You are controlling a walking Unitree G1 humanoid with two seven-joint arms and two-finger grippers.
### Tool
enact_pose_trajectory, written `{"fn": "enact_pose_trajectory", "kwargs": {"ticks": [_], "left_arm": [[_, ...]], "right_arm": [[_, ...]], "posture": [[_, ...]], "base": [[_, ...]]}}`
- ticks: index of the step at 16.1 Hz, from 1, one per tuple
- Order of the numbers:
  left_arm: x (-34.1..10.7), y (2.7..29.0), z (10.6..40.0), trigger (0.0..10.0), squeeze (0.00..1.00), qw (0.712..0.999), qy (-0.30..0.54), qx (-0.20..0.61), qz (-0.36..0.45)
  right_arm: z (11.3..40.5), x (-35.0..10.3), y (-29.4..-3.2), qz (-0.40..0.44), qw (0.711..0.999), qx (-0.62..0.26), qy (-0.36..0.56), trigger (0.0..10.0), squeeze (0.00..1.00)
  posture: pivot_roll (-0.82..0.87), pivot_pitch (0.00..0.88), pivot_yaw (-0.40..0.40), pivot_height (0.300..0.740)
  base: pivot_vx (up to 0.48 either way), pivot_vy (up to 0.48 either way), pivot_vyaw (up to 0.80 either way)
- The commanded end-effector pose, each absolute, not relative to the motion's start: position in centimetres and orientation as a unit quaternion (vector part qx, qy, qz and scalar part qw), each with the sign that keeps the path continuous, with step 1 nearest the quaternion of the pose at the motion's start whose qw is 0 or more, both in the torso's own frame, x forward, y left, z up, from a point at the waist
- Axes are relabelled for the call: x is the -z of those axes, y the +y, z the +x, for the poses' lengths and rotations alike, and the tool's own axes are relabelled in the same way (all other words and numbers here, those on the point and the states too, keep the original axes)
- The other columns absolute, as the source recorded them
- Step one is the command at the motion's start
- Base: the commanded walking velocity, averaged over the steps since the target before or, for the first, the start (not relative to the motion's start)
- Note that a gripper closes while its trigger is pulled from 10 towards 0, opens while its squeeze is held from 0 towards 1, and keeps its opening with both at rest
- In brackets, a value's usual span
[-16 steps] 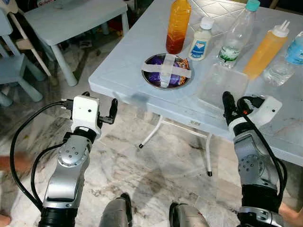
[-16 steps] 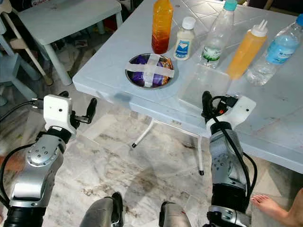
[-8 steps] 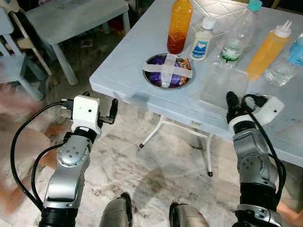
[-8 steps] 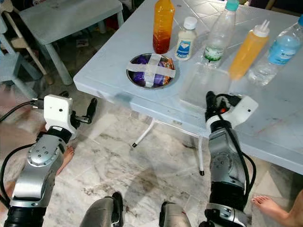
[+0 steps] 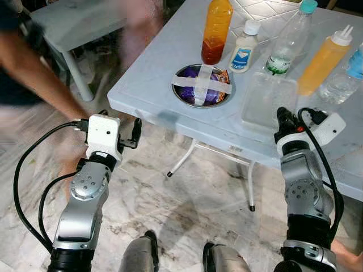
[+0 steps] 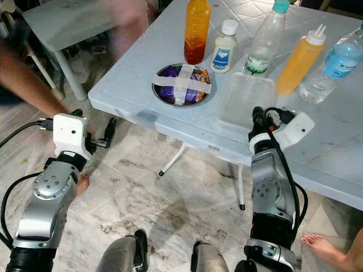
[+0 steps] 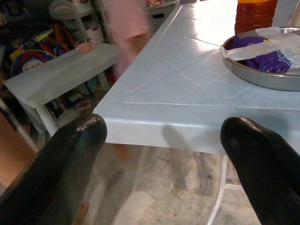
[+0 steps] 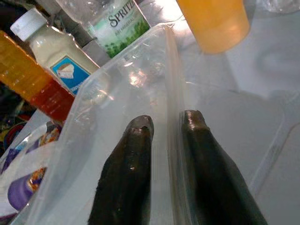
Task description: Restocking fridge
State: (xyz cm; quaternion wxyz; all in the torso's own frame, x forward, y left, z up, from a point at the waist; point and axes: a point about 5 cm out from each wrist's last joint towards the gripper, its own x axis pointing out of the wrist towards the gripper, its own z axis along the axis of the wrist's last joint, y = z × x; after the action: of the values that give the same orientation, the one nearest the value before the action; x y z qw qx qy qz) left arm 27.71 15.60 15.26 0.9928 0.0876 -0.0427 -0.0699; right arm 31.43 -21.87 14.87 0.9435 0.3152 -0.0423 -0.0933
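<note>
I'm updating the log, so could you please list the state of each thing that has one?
Left gripper: open, off the table's corner.
Right gripper: shut on clear container's wall.
Clear container: lidless, empty, on table.
Steel bowl: taped across, holds purple packets.
Orange bottle: capped, upright.
Mayonnaise bottle: capped, upright.
Squeeze bottle: upright.

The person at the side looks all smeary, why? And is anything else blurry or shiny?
In the left eye view the person is streaked with motion blur, while the table and metal bowl stay sharp. In the left wrist view the pink figure behind the table is soft. In the right wrist view the clear container glints with bright glare, and the right pincer pinches its wall.
</note>
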Motion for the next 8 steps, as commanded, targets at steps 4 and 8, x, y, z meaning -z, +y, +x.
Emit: {"fn": "enact_pose_trajectory", "kwargs": {"ticks": [4,8], "left_arm": [[-15.4,15.4,27.7,10.0,0.00,0.993,-0.045,0.066,0.090],[-15.1,15.8,28.0,10.0,0.00,0.994,-0.037,0.033,0.093]], "right_arm": [[31.0,-14.0,-22.2,0.319,0.939,0.125,-0.021,0.0,0.00],[31.1,-15.0,-21.8,0.295,0.947,0.123,-0.034,0.0,0.00]], "posture": [[0.07,0.199,0.020,0.740],[0.06,0.194,0.017,0.740]], "base": [[0.000,0.000,0.00],[0.000,0.000,0.00]]}}
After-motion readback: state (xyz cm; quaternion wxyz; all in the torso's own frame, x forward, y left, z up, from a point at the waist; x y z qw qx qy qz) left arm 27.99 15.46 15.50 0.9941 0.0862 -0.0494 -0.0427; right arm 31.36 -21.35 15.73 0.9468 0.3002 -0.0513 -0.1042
